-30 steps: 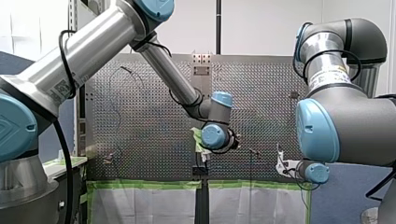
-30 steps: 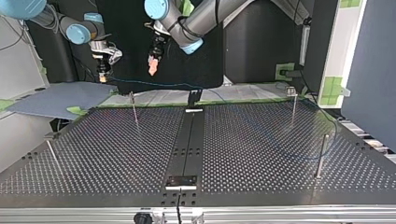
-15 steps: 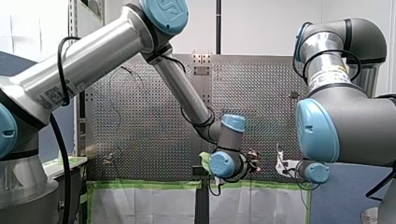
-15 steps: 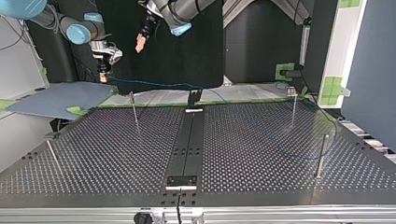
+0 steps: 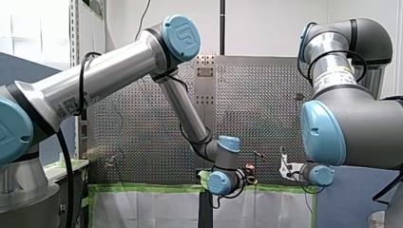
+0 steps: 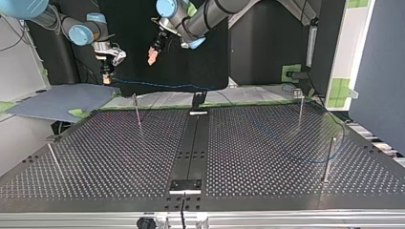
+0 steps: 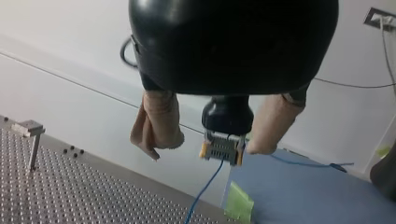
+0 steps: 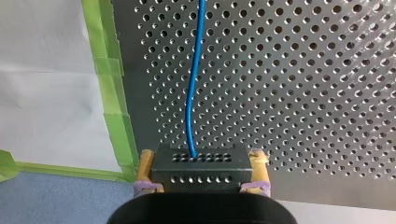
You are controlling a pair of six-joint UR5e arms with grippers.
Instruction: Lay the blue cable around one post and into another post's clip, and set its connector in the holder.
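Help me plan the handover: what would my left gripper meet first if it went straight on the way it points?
Probably the connector held by my right gripper, which sits ahead between the open left gripper's fingers; depth is unclear.

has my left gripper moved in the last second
Yes. In the front view my left gripper has come down the picture, from well above the green tape to just over it.
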